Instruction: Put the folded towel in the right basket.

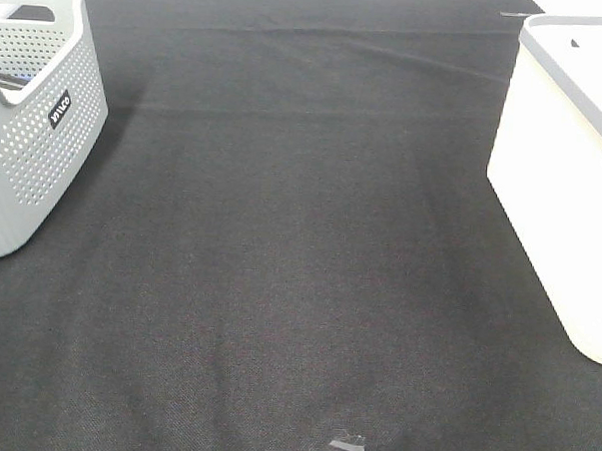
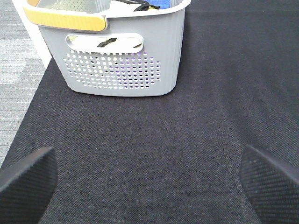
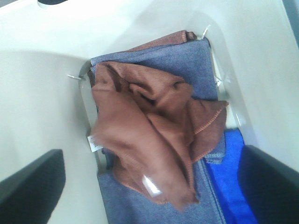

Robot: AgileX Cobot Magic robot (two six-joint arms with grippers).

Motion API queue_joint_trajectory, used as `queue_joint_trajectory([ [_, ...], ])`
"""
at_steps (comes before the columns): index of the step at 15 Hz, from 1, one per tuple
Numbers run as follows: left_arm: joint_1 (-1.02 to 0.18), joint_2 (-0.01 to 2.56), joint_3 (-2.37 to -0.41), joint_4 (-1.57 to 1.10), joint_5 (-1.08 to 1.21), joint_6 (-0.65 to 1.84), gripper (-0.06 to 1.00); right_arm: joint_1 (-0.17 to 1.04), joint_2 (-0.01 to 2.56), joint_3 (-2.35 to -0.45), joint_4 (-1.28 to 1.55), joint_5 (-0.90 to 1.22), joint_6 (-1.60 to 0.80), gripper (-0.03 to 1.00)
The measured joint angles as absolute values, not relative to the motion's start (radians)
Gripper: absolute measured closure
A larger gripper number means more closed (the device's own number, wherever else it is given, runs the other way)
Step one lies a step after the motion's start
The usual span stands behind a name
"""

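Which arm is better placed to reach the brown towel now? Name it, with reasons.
Right. The right gripper is open over the brown towel, which lies rumpled inside the white basket. The left gripper faces the grey basket on the other side.

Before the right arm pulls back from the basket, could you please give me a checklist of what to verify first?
1. The folded towel inside the right basket: ok, it lies on blue-grey cloths between the white walls.
2. The right gripper open and empty: ok, jaws wide apart, nothing between them.
3. The towel neatly folded: not ok, it looks rumpled.
4. The towel at rest: cannot tell, its edges are blurred.
5. The left gripper empty: ok, open above the black mat, facing the grey basket.
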State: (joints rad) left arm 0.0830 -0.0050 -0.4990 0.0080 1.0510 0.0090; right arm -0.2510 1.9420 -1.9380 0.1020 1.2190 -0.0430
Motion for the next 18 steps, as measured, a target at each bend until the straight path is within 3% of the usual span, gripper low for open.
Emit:
queue_joint_trajectory([
  [6,0.083,-0.005,-0.499,0.008,1.051,0.009,-0.04,-0.249,1.943,-1.938,0.072,1.219,-0.046,-0.02],
  [13,0.083,-0.005,-0.499,0.008,1.051,0.009,-0.04,-0.009,1.810,-1.916,-0.034,1.219,0.074,-0.02],
  [18,0.083,-0.005,-0.499,0.008,1.051,0.009,-0.04,0.161,1.510,-1.528,-0.155,1.217,0.162,-0.02],
])
